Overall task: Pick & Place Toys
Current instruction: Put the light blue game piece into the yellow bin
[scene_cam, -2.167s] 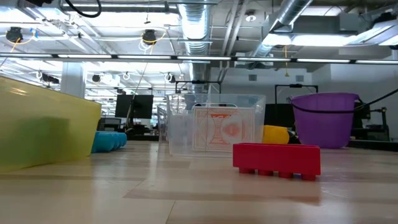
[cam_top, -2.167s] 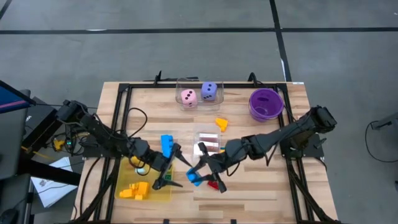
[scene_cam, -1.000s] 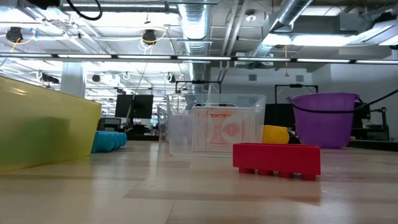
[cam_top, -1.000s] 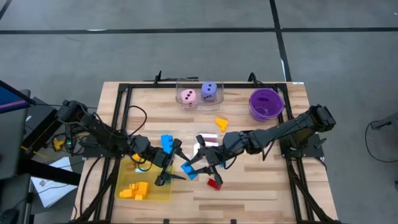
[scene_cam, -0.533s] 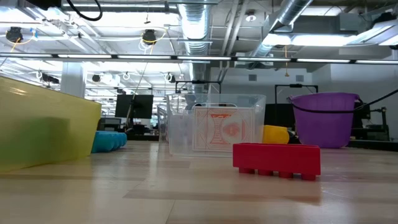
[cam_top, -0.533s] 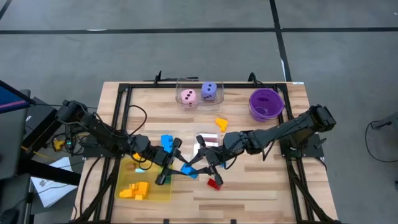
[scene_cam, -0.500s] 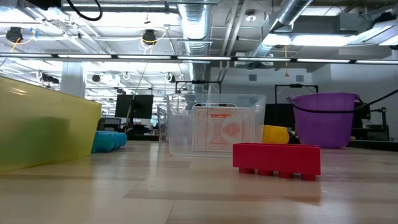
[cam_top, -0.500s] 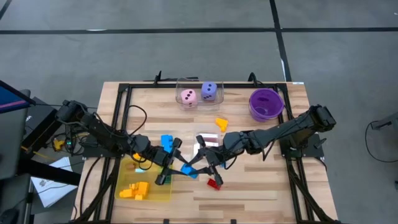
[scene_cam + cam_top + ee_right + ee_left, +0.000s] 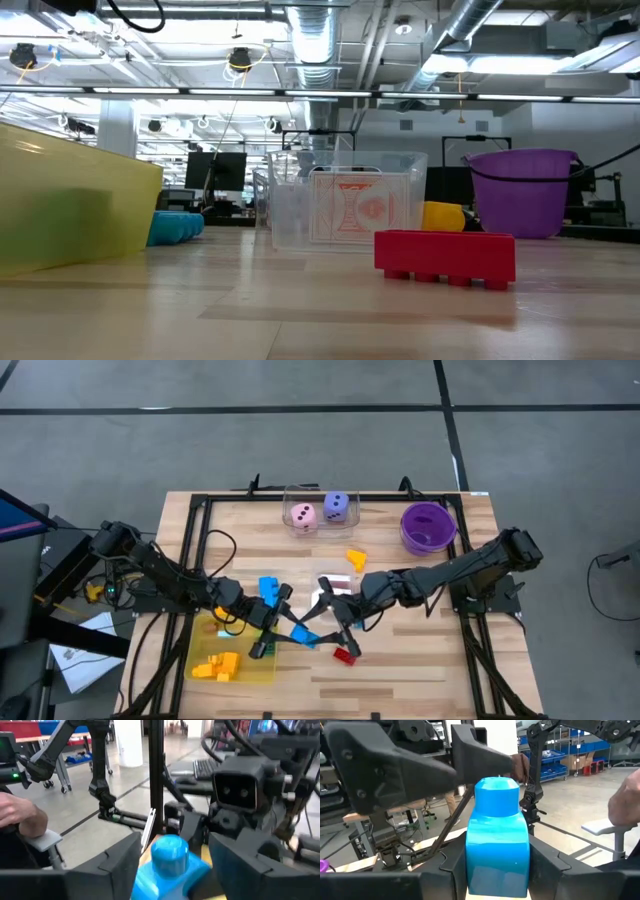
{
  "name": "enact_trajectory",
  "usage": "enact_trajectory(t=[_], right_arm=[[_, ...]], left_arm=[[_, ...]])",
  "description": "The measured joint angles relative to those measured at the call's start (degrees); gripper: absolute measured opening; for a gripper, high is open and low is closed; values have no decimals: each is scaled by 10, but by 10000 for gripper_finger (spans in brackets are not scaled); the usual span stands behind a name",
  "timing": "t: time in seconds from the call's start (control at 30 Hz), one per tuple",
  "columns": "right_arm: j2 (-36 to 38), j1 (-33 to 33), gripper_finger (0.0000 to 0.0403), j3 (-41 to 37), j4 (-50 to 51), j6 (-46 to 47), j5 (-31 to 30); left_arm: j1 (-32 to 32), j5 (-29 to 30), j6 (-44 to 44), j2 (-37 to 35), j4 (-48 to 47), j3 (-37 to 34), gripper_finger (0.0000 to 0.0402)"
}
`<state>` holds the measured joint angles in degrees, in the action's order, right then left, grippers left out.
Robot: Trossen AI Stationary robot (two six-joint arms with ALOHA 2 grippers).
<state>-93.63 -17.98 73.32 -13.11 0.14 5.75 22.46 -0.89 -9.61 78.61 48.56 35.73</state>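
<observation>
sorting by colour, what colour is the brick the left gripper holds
Light blue brick, clearest in the left wrist view.

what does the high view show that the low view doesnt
Only the high view shows both arms meeting mid-table over a blue brick, the left tool shut on it and the right tool open around it, plus the pink die and purple die. Only the low view shows the room's ceiling ducts behind. Both show the red brick, purple bowl and yellow tray.

I find no text, label, brand or number that I can read on anything in front of me here.
</observation>
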Motion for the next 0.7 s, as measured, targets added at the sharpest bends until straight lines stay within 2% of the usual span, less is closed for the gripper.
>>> enact_trajectory(t=[0.13,0.37,0.7], right_arm=[[18,1,245,0,72,33,-16],[39,-21,244,0,188,116,-43],[71,-137,244,0,283,174,-252]], left_arm=[[0,0,0,0,-11,0,141],[0,3,0,0,-23,0,141],[0,4,9,-11,-61,0,142]])
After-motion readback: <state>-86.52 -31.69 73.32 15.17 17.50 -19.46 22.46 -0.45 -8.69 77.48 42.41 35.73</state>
